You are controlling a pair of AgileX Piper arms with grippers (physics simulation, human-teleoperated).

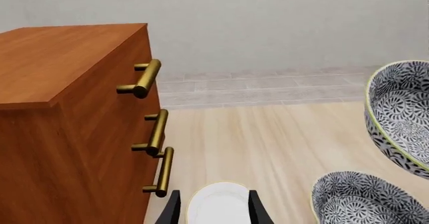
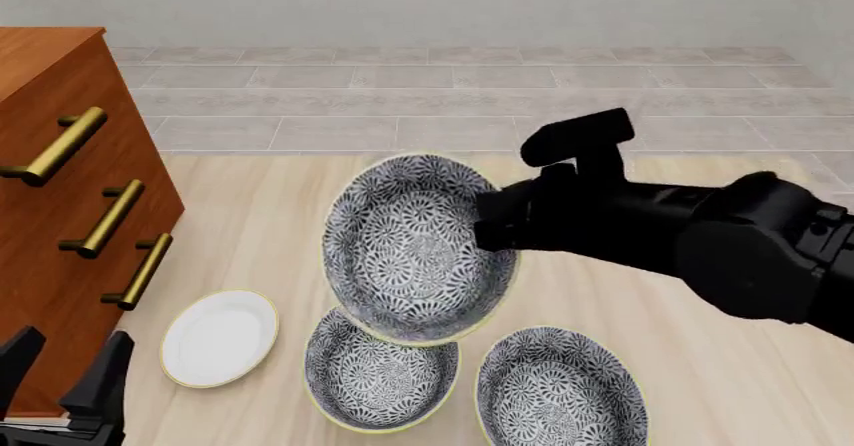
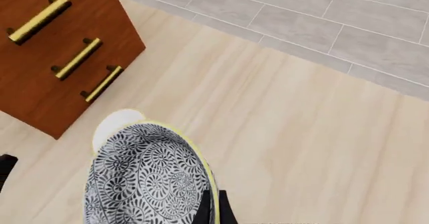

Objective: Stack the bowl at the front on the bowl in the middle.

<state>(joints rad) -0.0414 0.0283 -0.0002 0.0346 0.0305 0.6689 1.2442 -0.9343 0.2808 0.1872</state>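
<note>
My right gripper (image 2: 489,228) is shut on the rim of the bowl at the back (image 2: 414,246), a grey-and-white floral bowl with a pale yellow rim. It hangs tilted in the air, its opening facing the camera. Just below it, on the table, stands the bowl in the middle (image 2: 380,371). In the right wrist view the held bowl (image 3: 147,179) fills the lower part and the gripper (image 3: 214,208) pinches its edge. The left wrist view shows the held bowl (image 1: 402,108) and the middle bowl (image 1: 365,199). My left gripper (image 2: 60,366) stands open near the front left, apart from all bowls.
A third identical bowl (image 2: 561,388) sits at the front right. A small white plate (image 2: 220,336) lies left of the middle bowl, ahead of the left gripper (image 1: 214,215). A wooden drawer cabinet (image 2: 67,216) with brass handles stands at the left edge.
</note>
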